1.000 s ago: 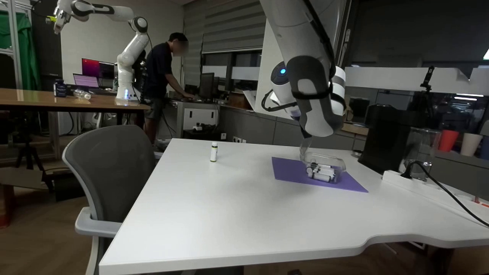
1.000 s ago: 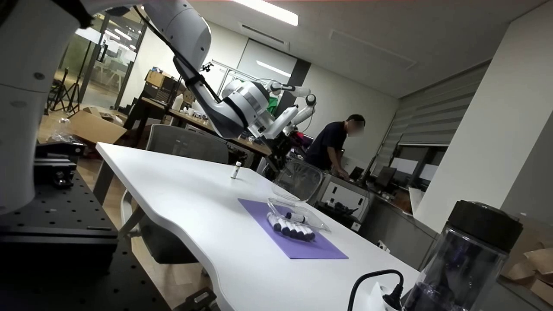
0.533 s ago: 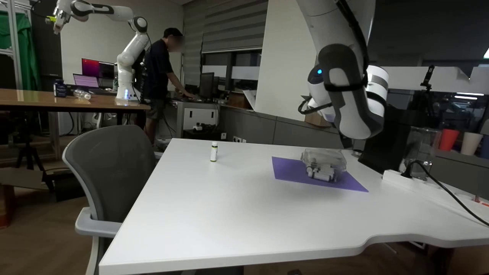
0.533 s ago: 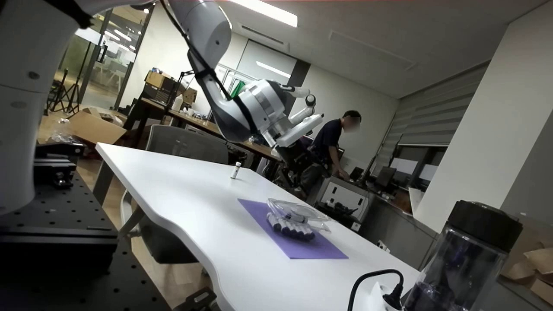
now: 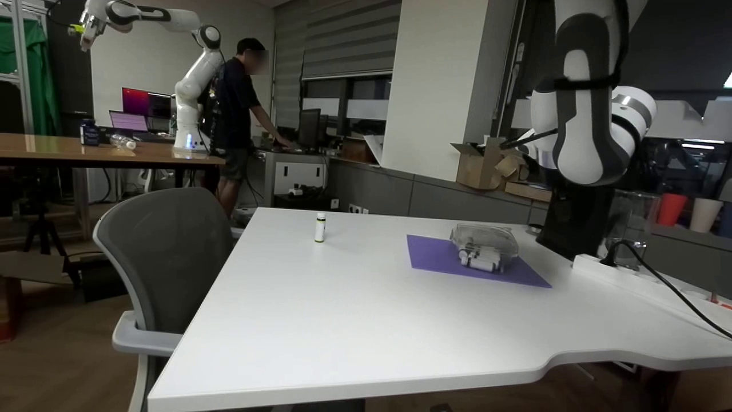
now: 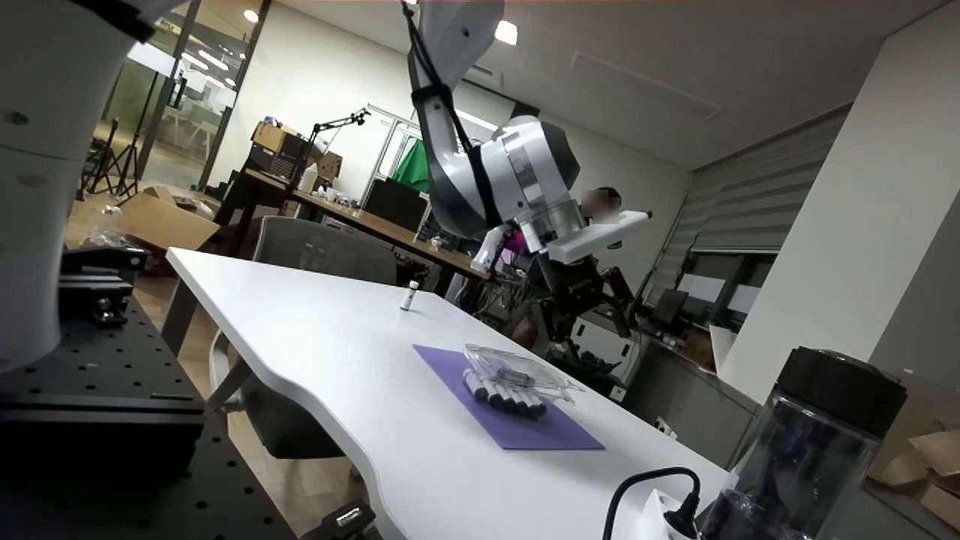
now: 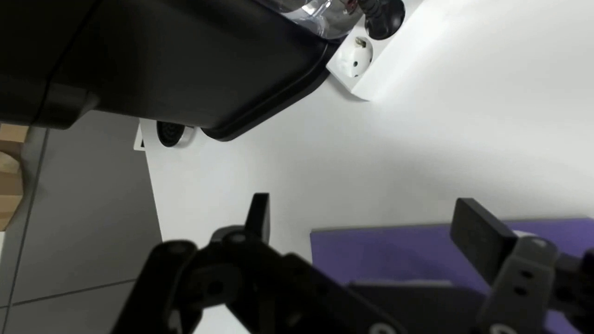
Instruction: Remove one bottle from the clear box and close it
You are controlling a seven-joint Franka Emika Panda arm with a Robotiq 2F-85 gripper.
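Observation:
A small white bottle (image 5: 320, 228) stands upright on the table, away from the box; it also shows in an exterior view (image 6: 409, 295). The clear box (image 5: 485, 243) sits on the purple mat (image 5: 434, 254) with its lid down over it. Several whitish bottles with dark caps (image 6: 504, 397) show in the box (image 6: 517, 366). I cannot tell if the lid is latched. My gripper (image 7: 362, 204) is open and empty, its fingers wide apart. In an exterior view the gripper (image 6: 589, 319) is in the air beyond the box, apart from it. The wrist view does not clearly show the box.
A black container (image 7: 185, 69) stands at the table's edge, with a white power strip (image 7: 355, 60) and black plug beside it. A clear jug with a dark lid (image 6: 802, 450) is near the strip. A grey chair (image 5: 166, 257) stands at the table's side.
The box lid stood up open one second ago and has swung down over the box. The gripper has moved away from the lid, toward the black container. The standing bottle has not moved.

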